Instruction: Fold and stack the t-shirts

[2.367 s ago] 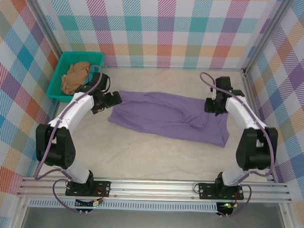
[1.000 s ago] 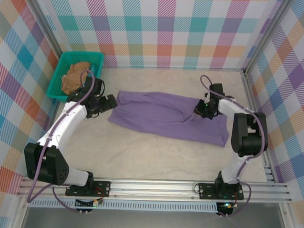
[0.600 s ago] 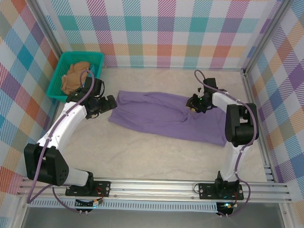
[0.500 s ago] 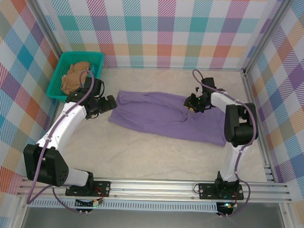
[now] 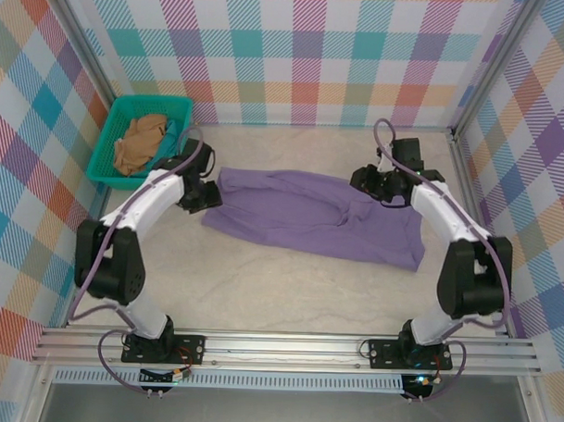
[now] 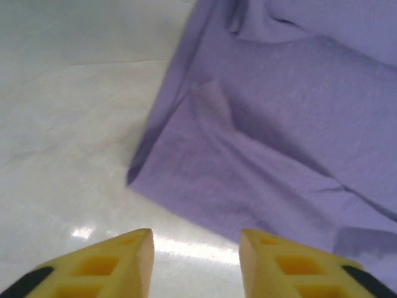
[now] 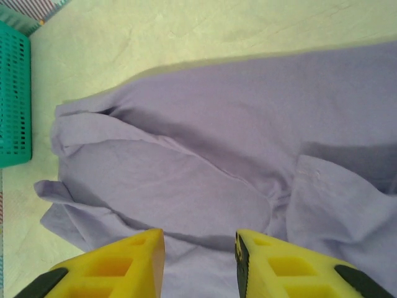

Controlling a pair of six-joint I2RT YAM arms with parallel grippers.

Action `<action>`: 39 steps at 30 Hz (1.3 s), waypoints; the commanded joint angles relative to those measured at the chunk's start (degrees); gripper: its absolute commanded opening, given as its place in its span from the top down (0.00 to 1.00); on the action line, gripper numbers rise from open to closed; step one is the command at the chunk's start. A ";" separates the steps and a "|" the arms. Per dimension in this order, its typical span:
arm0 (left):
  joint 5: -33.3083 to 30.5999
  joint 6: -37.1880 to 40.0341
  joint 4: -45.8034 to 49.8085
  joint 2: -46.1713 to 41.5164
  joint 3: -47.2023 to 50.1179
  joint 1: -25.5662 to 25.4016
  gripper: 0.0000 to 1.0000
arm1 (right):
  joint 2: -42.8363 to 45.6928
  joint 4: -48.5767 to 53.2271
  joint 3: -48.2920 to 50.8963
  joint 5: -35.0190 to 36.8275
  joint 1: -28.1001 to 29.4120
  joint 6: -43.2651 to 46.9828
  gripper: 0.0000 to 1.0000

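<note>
Now left tool [image 6: 196, 239] and right tool [image 7: 200, 239] gape empty by rumpled soft lavender t-shirt [image 5: 310, 217]

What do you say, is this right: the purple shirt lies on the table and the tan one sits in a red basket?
No. The top external view shows the basket is teal, not red. The purple shirt lies on the table, and the tan shirt sits in that basket.
</note>
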State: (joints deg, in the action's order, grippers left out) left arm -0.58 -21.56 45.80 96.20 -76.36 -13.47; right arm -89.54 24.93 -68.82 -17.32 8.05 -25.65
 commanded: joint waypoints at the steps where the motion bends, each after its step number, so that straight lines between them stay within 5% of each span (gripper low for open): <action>1: 1.34 1.87 -0.64 6.08 -5.94 -2.69 0.73 | 4.52 5.76 4.68 4.33 -2.29 1.47 0.64; 5: 1.24 2.11 -0.17 14.62 -11.37 -4.34 0.85 | 9.58 6.22 11.28 4.40 -6.33 1.39 0.63; 10: 3.04 2.06 -2.08 20.58 -13.05 -4.89 0.86 | 10.97 6.19 17.33 3.03 -10.91 1.52 0.64; 19: 2.97 2.10 -2.57 26.63 -11.08 -5.69 0.87 | 2.37 3.22 19.95 2.92 -15.86 1.59 0.67; 39: 2.47 -3.25 -8.23 12.18 20.29 -8.17 0.89 | -33.46 15.35 -17.93 -1.71 -14.68 10.77 0.73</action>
State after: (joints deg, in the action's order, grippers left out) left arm 2.35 -23.24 26.39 104.68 -62.63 -19.99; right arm -119.09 35.62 -82.65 -19.79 -7.20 -17.98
